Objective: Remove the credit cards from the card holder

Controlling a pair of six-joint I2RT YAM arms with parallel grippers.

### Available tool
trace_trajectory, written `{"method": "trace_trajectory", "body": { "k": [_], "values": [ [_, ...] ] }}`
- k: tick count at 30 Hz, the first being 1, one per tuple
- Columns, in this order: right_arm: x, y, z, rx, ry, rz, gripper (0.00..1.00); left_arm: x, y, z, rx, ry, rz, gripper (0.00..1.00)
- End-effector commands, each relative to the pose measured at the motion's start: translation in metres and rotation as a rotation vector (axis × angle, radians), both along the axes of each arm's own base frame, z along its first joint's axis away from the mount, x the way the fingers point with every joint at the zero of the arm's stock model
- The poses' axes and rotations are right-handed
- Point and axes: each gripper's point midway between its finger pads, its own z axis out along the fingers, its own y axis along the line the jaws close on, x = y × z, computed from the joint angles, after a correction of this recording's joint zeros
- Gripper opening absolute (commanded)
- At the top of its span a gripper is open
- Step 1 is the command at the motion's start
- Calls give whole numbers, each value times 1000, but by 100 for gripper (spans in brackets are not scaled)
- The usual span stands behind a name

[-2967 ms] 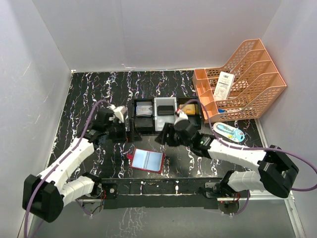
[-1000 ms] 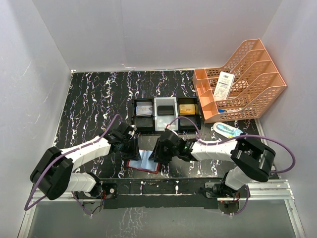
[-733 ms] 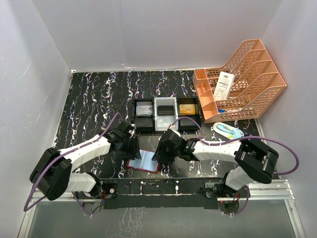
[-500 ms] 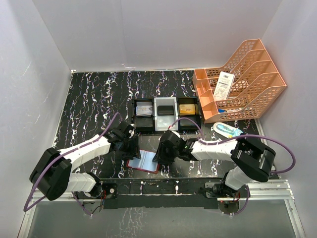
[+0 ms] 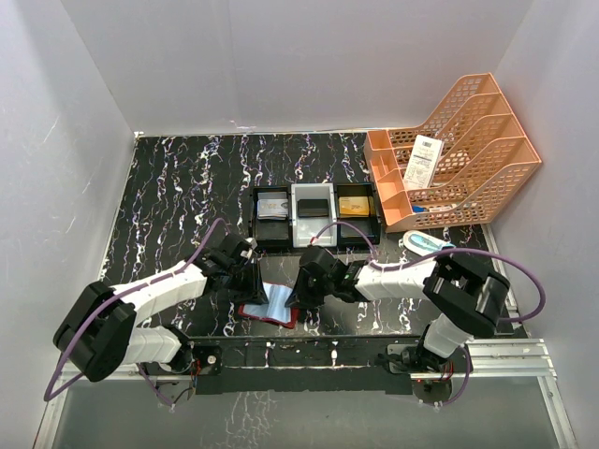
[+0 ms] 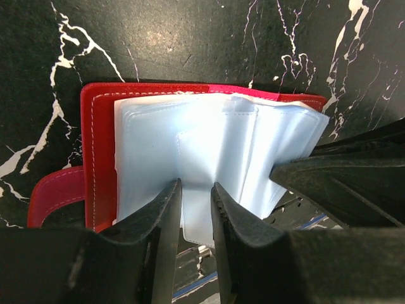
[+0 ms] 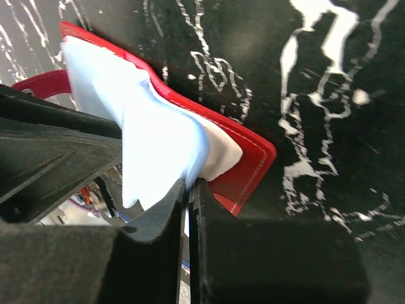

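Observation:
The dark-red card holder lies open near the table's front edge, its light-blue plastic sleeves fanned upward. My left gripper stands over the sleeves with its jaws a narrow gap apart, and a sleeve edge shows in that gap. My right gripper is pinched shut on the edge of one lifted sleeve. In the top view the left gripper and the right gripper flank the holder. A silvery credit card and an orange-gold credit card lie in the tray's outer compartments.
The black-and-white three-compartment tray sits behind the holder, with a dark item in its middle bin. An orange mesh file rack holding a white tag stands at the back right. A white-and-blue packet lies beside it.
Both arms came down from the tray to the card holder. In the last second the right jaws closed on a sleeve; the left jaws narrowed.

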Motion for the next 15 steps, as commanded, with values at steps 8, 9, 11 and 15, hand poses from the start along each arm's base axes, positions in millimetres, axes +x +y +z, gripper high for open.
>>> {"method": "trace_trajectory", "body": {
  "k": [8, 9, 11, 15],
  "values": [
    [21, 45, 50, 282, -90, 45, 0, -20, 11, -9, 50, 59, -13, 24],
    [24, 38, 42, 214, -89, 39, 0, -19, 10, -8, 49, 57, -14, 24],
    [30, 21, 32, 90, -101, 13, 0, -19, 9, -5, 44, 53, -14, 24],
    [36, -14, 22, -80, -130, -25, 0, -14, 5, 10, 15, 25, -5, 29]
  ]
}}
